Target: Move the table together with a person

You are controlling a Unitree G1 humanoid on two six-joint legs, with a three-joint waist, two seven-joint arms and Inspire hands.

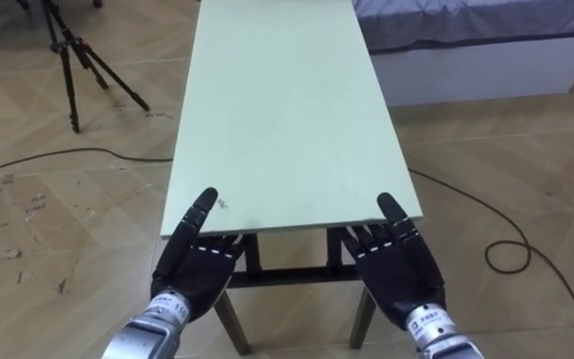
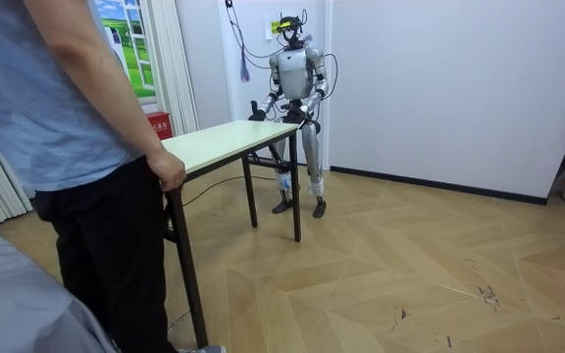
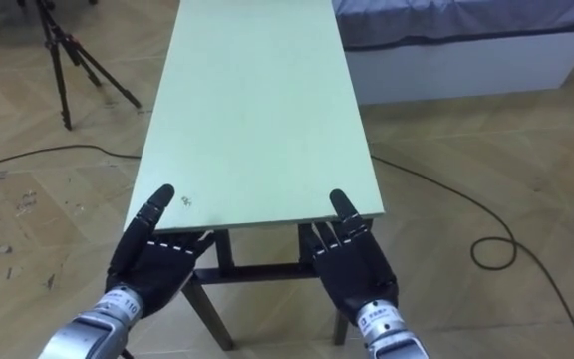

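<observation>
Table (image 1: 277, 110): long rectangular top, pale green, smooth and matt, thin-edged, on dark square-section metal legs; stands on a herringbone wood floor (image 1: 48, 229) between robot and person. Left hand (image 1: 195, 267) and right hand (image 1: 397, 261): black, one at each near corner of the short edge, reaching under the top, thumbs raised over it; how far closed cannot be told. Black tripod (image 1: 78, 55), low white bed (image 1: 476, 50) and a looped dark cable (image 1: 506, 249) flank the table in the eye views. The room view adds the upright robot at the far end and a person (image 2: 86, 127) whose hand (image 2: 168, 172) rests on the opposite corner.
</observation>
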